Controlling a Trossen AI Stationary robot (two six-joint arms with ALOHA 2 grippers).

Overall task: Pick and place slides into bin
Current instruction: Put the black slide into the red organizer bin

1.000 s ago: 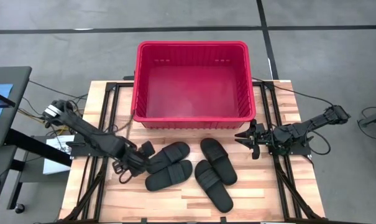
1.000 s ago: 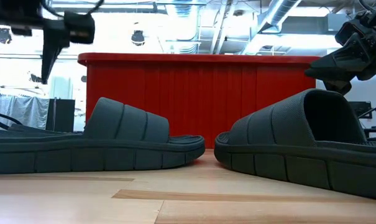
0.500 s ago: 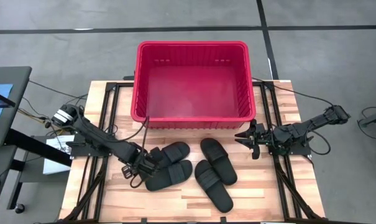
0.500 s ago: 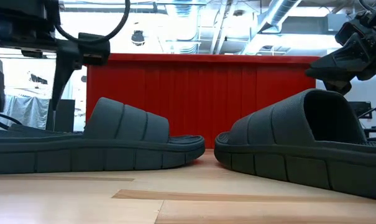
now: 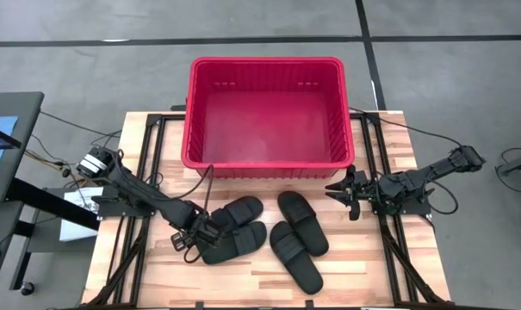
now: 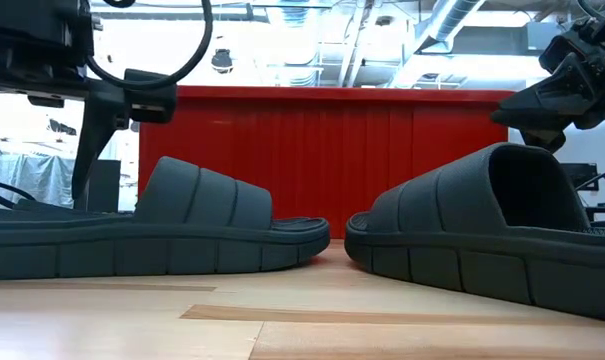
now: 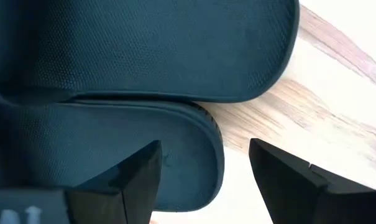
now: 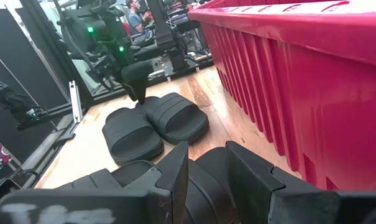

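Note:
Four black slides lie sole-down on the wooden table in front of the red bin (image 5: pixel 269 112): two at the left (image 5: pixel 241 212) (image 5: pixel 236 242) and two at the right (image 5: pixel 301 222) (image 5: pixel 297 258). My left gripper (image 5: pixel 199 234) is open, low over the heel end of the farther left slide. One finger (image 7: pixel 135 177) stands over the sole and the other (image 7: pixel 287 177) over bare wood. My right gripper (image 5: pixel 344 192) is open and empty, waiting near the bin's front right corner. My left gripper points down with its open fingers on either side of the heel rim (image 7: pixel 215 146) of the farther left slide. I cannot tell whether a finger touches it. The slide lies flat on the table.
The bin (image 6: pixel 322 160) stands at the table's far edge, empty, its front wall close behind the slides. Black frame rails (image 5: pixel 148 172) and cables run along both table sides. Bare wood lies along the near edge (image 5: pixel 243 288).
My left gripper has gone toward the table's right and near edges and down, from beside the left pair of slides to just over the heel end of the farther one. The slides have not moved.

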